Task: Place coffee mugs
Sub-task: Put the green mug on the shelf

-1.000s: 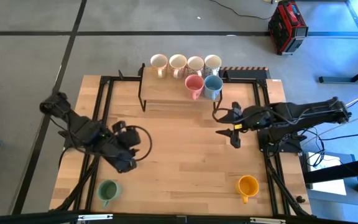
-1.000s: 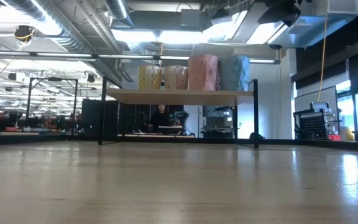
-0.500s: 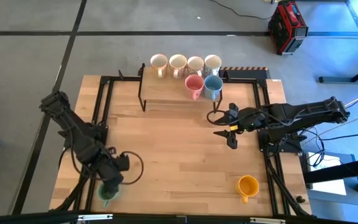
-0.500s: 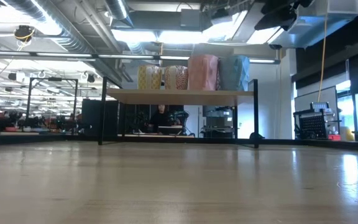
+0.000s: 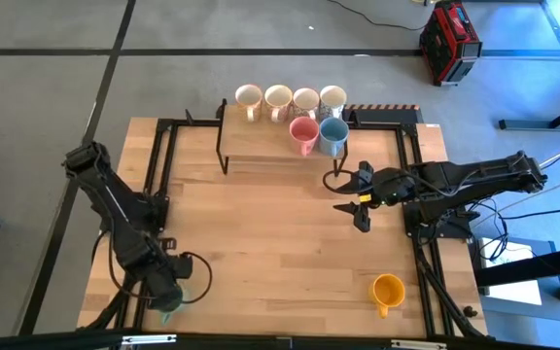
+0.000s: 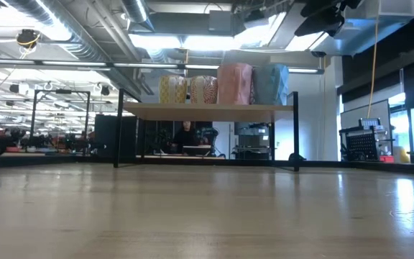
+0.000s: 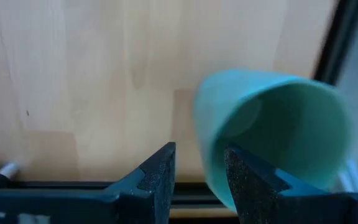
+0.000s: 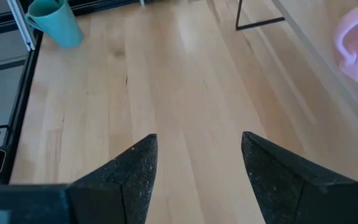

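Note:
The green mug stands at the table's near-left corner and also shows in the right wrist view. My left gripper is down over it, open by a narrow gap astride its wall. The orange-yellow mug stands near the near-right corner. The four cream mugs, the pink mug and the light blue mug stand on a raised shelf at the far edge. My right gripper hovers open in front of the shelf, touching nothing. My left gripper comes at the green mug from above, with one finger over its opening and the other finger outside its wall. A strip of table shows between the outer finger and the wall. I cannot tell whether the inner finger touches. The mug stands on the table.
A black metal frame runs along the table's left and right sides, close to the green mug. The shelf rests on thin black legs. Bare wood lies between both grippers. A red case sits on the floor beyond the table.
My left gripper has swung from the table's left middle toward the near-left corner and come down over the green mug, which has not moved. My right gripper has stayed in place and stayed open.

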Available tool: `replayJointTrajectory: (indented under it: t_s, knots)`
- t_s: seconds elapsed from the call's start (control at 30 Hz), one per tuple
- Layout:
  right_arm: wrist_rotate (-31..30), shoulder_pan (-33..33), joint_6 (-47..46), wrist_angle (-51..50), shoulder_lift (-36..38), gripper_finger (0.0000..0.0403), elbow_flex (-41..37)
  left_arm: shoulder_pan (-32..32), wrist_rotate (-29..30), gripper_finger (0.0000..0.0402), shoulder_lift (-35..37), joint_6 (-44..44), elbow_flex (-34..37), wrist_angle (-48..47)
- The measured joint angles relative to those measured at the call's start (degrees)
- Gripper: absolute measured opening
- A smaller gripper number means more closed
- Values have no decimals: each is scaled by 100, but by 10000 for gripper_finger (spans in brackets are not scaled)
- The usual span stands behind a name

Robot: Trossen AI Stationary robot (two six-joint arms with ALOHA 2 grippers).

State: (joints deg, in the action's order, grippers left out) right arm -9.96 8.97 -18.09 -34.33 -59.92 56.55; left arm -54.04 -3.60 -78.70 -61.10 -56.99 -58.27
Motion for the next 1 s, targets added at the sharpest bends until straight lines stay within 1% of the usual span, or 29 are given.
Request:
replayJointTrajectory:
  t_s: [0.07, 0.23, 0.4, 0.5, 0.67, 0.7, 0.77, 0.9, 1.0]
  knots:
    - [0, 0, -6, 0, 0, 223, 0, -2, 27, 132, 0, -10, 167, 117]
    - [-9, 0, -11, 1, 0, 223, 0, 0, 104, 132, 0, 10, 603, 833]
    - [-250, 0, -13, -2, 0, 223, 0, 123, 226, 122, 0, 2, 942, 1191]
    - [-249, 0, -11, -2, 0, 223, 0, 271, 258, 97, 0, 39, 1013, 1201]
    - [-316, 0, -9, -2, 0, 223, 0, 529, 357, 35, 0, 633, 1016, 1210]
    - [-342, 0, -10, -2, 0, 223, 0, 600, 416, 22, -2, 775, 1017, 1220]
    - [-352, 0, -10, -4, 0, 223, 0, 817, 458, 13, -4, 1090, 1016, 1258]
    - [-341, 0, -9, -4, 0, 223, 0, 1509, 469, 19, -4, 1571, 1008, 1274]
    - [-337, 0, -11, -7, 0, 223, 0, 2107, 513, 16, -9, 2197, 866, 1264]
